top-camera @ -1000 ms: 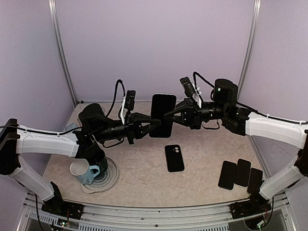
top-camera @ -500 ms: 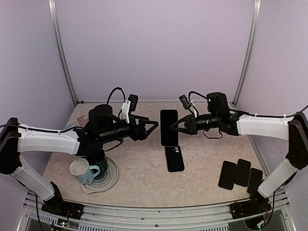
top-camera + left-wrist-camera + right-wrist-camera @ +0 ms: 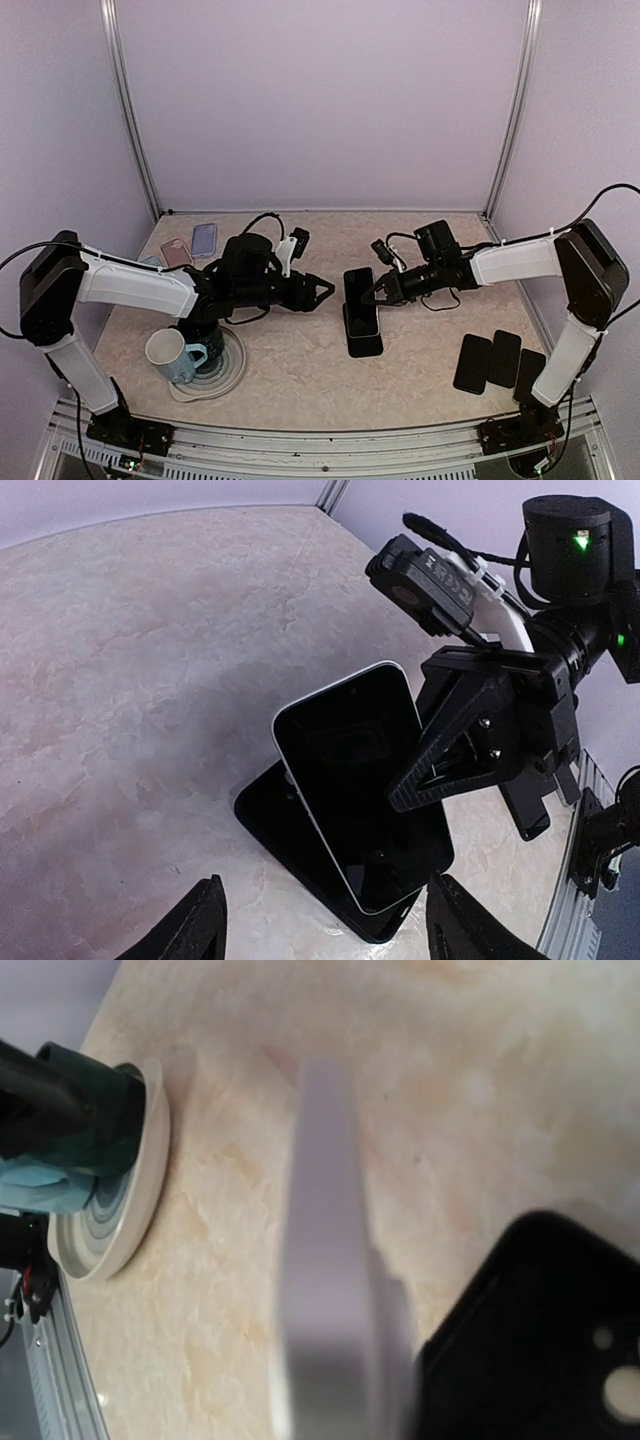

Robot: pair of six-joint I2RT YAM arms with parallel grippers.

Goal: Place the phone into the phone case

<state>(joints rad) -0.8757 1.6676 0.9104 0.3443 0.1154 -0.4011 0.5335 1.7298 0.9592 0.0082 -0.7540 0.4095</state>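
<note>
— Where are the fingers?
— The right gripper [image 3: 374, 297] pinches one long edge of a glossy black smartphone [image 3: 358, 290] with a pale rim, its jaws pressed onto it. The left gripper [image 3: 326, 290] hovers near the opposite edge with its fingers [image 3: 205, 920] spread wide, holding nothing.

— And the case?
— A black rectangular phone case [image 3: 364, 340] lies flat mid-table. The smartphone's lower end is held in the air above it and the upper end tilts up. It does not sit inside the rim yet.

— Other containers?
— A pale blue ceramic mug [image 3: 170, 352] stands on a round grey plate [image 3: 232, 372] at the left. Three black phones [image 3: 500, 360] lie side by side at the right.
</note>
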